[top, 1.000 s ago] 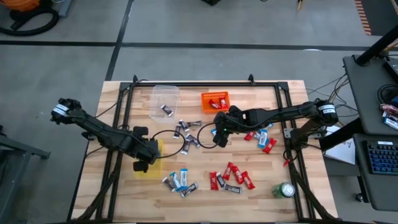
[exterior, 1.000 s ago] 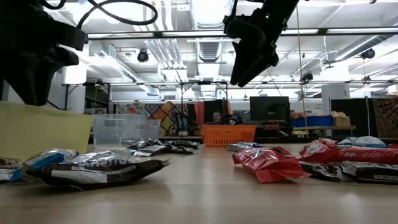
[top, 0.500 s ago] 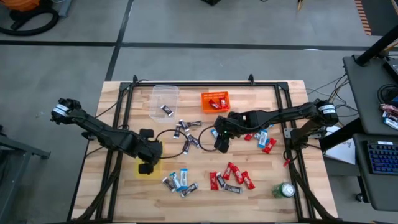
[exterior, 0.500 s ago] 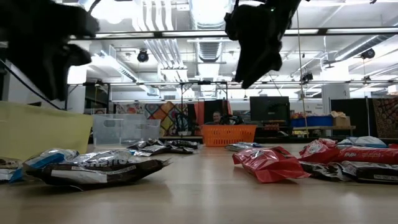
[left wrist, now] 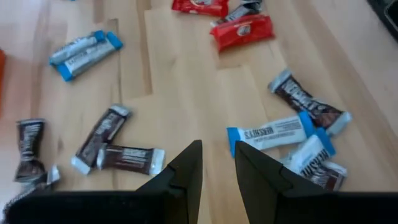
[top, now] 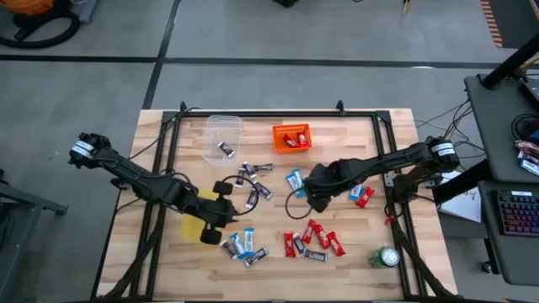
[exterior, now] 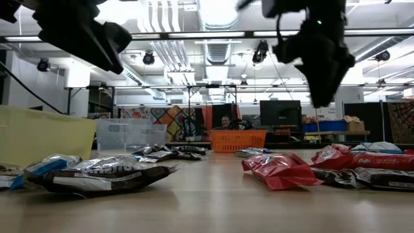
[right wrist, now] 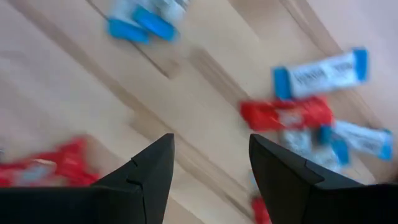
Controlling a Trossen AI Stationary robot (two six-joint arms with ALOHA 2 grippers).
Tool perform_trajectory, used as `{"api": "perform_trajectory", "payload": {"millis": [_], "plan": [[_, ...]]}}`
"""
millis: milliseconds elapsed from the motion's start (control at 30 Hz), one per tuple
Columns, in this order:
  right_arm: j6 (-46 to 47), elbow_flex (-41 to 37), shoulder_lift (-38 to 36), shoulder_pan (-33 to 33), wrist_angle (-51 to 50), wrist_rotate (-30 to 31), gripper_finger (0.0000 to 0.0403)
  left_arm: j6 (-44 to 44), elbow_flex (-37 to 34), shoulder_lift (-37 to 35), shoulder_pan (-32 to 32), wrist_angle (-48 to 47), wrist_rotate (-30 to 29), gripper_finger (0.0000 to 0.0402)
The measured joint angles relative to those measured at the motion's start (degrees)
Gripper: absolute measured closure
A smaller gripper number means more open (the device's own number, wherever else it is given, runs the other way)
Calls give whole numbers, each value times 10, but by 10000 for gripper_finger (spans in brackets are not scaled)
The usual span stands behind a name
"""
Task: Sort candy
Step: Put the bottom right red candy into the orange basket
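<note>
- High view: candy (top: 312, 238) is scattered mid-table.
- Left gripper (top: 221, 235) is held beside the yellow bin (top: 195, 220), fingers narrowly parted, empty.
- Right gripper (top: 312, 198) is partly open, empty.

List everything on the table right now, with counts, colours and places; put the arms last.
Clear bin: one, far left of centre, one dark candy inside.
Orange bin: one, far centre, red candy inside.
Yellow bin: one, left, partly under the left arm.
Candy: many; red, blue-and-white, dark; scattered centre to near right.
Green can: one, near right corner.
Left end effector: fingers narrowly apart, empty, beside the yellow bin.
Right end effector: open, empty, above the centre.
</note>
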Motion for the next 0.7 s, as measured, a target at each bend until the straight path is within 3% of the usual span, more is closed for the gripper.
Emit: {"api": "perform_trajectory", "payload": {"millis": [133,333,500,700], "plan": [[3,-30,0,-4,-17,-17,204,17,-1,0,0,0,-31,325],[25,-69,0,-5,-11,-117,204,42,2,0,1,2,-36,325],[68,-70,0,28,5,-198,204,42,1,0,2,3,-36,325],[130,-59,0,73,52,-250,204,40,1,1,2,4,-36,325]]}}
